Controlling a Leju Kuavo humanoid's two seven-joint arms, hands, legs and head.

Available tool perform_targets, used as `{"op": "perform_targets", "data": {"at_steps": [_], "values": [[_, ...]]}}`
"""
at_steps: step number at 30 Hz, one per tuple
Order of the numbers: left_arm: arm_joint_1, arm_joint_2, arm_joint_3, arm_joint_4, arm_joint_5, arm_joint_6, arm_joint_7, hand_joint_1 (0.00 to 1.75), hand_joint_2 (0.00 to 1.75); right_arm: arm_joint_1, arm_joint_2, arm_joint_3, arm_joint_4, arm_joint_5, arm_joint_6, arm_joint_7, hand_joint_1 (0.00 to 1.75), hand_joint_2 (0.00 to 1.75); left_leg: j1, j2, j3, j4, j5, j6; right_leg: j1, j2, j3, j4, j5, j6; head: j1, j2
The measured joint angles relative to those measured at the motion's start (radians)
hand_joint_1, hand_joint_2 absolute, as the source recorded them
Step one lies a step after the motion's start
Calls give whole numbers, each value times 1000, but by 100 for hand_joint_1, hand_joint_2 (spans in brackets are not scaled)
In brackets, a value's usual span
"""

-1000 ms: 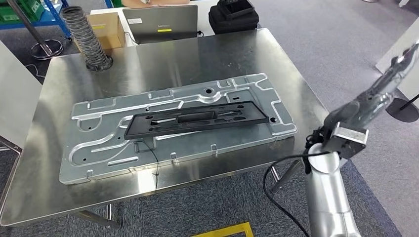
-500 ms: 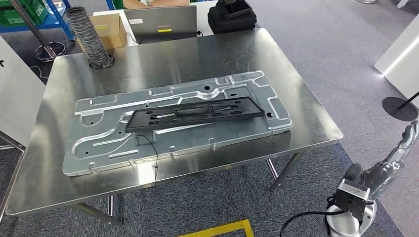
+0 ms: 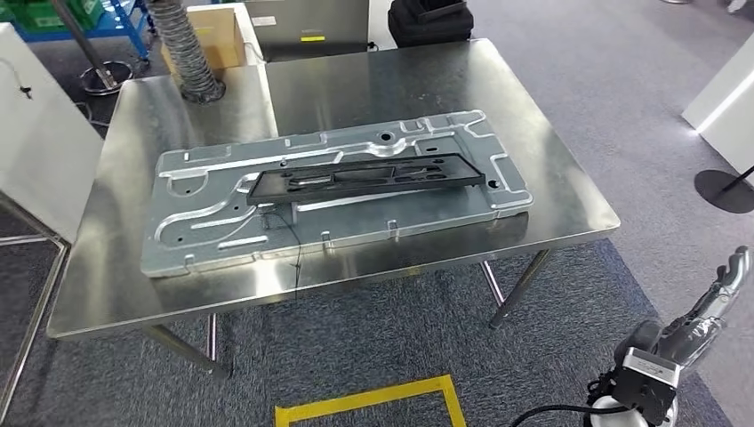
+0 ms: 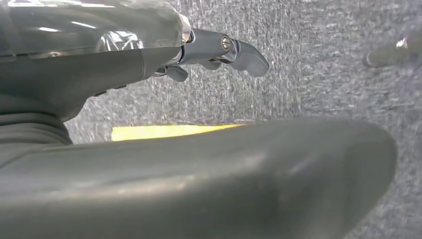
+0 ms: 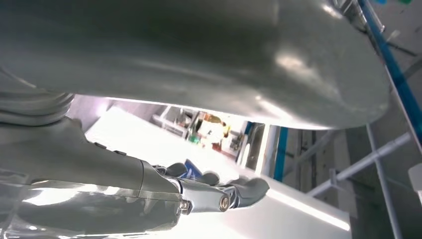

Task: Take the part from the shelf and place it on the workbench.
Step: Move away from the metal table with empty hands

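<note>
The long black plastic part (image 3: 369, 174) lies flat on a large silver machined plate (image 3: 213, 231) in the middle of the steel workbench (image 3: 560, 191). A thin black wire trails from the part's left end over the table's front edge. My right hand (image 3: 716, 294) hangs low at the lower right, well off the table, fingers extended and holding nothing. In the right wrist view the right hand (image 5: 219, 191) shows empty against bright white panels. My left hand (image 4: 219, 52) hangs over grey carpet, fingers loosely extended with nothing in them.
A corrugated hose (image 3: 187, 49), a cardboard box (image 3: 222, 36), a laptop (image 3: 307, 18) and a black bag (image 3: 431, 20) stand along the table's far edge. White panels (image 3: 40, 133) flank the left side. Yellow floor tape (image 3: 373, 400) marks the carpet in front.
My right arm has dropped from table height beside the bench to a low hang at the lower right. The camera has shifted, so the whole table sits differently in the picture.
</note>
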State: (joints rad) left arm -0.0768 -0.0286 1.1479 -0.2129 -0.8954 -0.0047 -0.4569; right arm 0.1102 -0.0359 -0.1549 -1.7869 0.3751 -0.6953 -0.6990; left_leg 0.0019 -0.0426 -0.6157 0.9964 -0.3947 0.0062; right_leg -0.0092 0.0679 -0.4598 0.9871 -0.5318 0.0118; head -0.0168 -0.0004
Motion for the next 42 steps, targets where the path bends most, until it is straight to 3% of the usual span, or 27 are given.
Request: {"op": "perform_targets", "data": {"at_steps": [3,5,7,8,9,10,13,15,17,19,20,22,23,24,25,26,28,30,33,34,35,37,39,40,41,42], "values": [[3,0,0,0,-1,4,3,0,0,-1,0,2,1,-2,1,0,0,0,3,-15,-9,5,8,-18,0,-30,4,-20,8,-17,0,0],[6,0,0,0,-2,4,3,0,0,-1,0,4,2,-7,2,0,0,0,5,6,-39,73,-47,-25,-4,-55,-2,-27,21,-29,0,0],[7,-1,0,0,-4,4,2,0,0,1,0,6,5,-13,1,0,0,0,8,26,-90,207,-129,-33,-1,-80,-14,-24,28,-33,0,0],[7,-1,0,0,-5,4,2,0,0,2,0,7,7,-16,0,0,0,0,10,30,-106,262,-151,-37,0,-93,-20,-21,30,-32,0,0],[9,-1,0,0,-5,4,1,0,0,3,0,9,8,-21,0,0,0,0,10,32,-106,285,-153,-39,0,-102,-24,-19,31,-31,0,0],[10,-1,0,0,-6,5,1,0,0,3,0,11,9,-26,-1,0,0,0,10,35,-85,268,-137,-40,1,-111,-27,-17,32,-29,0,0],[13,0,0,0,-9,5,1,0,0,1,0,13,10,-51,-1,0,0,0,8,42,47,70,-72,-29,2,-128,-31,-10,32,-21,0,0],[16,0,0,0,-13,6,-1,0,0,1,0,14,10,-65,2,0,0,0,4,45,86,3,-66,-18,5,-132,-33,-7,33,-11,0,0],[19,0,0,0,-16,8,-4,0,0,1,0,15,10,-67,5,0,0,0,3,45,84,-5,-64,-7,6,-131,-35,-6,33,0,0,0],[18,0,0,0,-18,8,-6,0,0,2,0,16,10,-67,8,0,0,0,8,45,83,-14,-59,6,4,-111,-48,22,12,11,0,0],[16,0,0,0,-19,8,-7,0,0,4,0,16,11,-67,11,0,0,0,10,46,81,-17,-56,12,3,-97,-69,64,-15,16,0,0],[14,0,1,0,-22,7,-8,0,0,11,0,16,15,-64,19,0,0,0,8,45,75,-17,-52,19,-1,-79,-137,201,-80,22,0,0],[14,0,1,0,-24,7,-9,0,0,15,1,16,20,-61,26,0,0,0,7,45,71,-15,-50,20,-2,-76,-168,262,-100,25,0,0],[15,0,2,0,-26,7,-9,0,0,19,1,16,24,-56,34,1,0,0,6,44,67,-12,-48,20,-3,-76,-185,293,-102,26,0,0],[15,0,3,0,-28,6,-9,0,0,22,2,16,29,-52,41,1,0,0,6,42,64,-8,-47,20,-5,-76,-183,284,-84,27,0,0],[14,0,4,0,-29,6,-9,0,0,23,2,15,33,-46,45,1,0,0,6,40,62,-4,-48,20,-6,-76,-161,234,-49,26,0,0],[13,-1,5,0,-30,4,-9,0,0,23,3,13,47,-34,45,1,0,0,5,37,57,4,-48,15,-5,-73,-95,93,19,21,0,0],[10,-1,6,0,-32,3,-9,0,0,25,3,11,73,-29,37,2,0,0,3,34,50,8,-44,5,-1,-69,-67,21,45,11,0,0],[10,-1,11,0,-36,4,-8,0,0,28,4,11,118,-30,26,2,0,0,4,33,41,10,-37,-14,1,-70,-78,16,57,-5,0,0],[10,-1,13,0,-37,5,-9,0,0,28,5,11,135,-28,23,2,0,0,5,33,36,20,-49,-19,-1,-72,-82,13,63,-12,0,0],[10,-1,15,0,-38,5,-10,0,0,27,7,10,153,-23,21,2,0,0,6,34,25,47,-75,-23,-3,-74,-87,10,71,-20,0,0],[9,-2,19,0,-39,7,-14,0,0,28,15,4,198,-4,14,2,0,0,8,36,-16,160,-160,-29,-2,-79,-102,8,84,-29,0,0],[10,-2,23,0,-42,13,-19,0,0,32,26,-10,250,25,7,2,0,0,9,36,-46,272,-221,-32,2,-82,-122,10,98,-31,0,0],[11,-2,26,0,-44,16,-21,0,0,33,33,-19,274,45,5,2,0,0,9,36,-38,283,-224,-32,3,-82,-133,11,105,-30,0,0],[11,-2,28,0,-47,17,-22,0,0,33,41,-31,297,67,3,2,0,0,9,36,-10,254,-210,-31,3,-83,-143,13,113,-28,0,0],[10,-2,29,0,-49,17,-22,0,0,33,50,-45,317,89,2,2,0,0,9,37,37,188,-186,-29,4,-83,-152,14,119,-25,0,0]]}}
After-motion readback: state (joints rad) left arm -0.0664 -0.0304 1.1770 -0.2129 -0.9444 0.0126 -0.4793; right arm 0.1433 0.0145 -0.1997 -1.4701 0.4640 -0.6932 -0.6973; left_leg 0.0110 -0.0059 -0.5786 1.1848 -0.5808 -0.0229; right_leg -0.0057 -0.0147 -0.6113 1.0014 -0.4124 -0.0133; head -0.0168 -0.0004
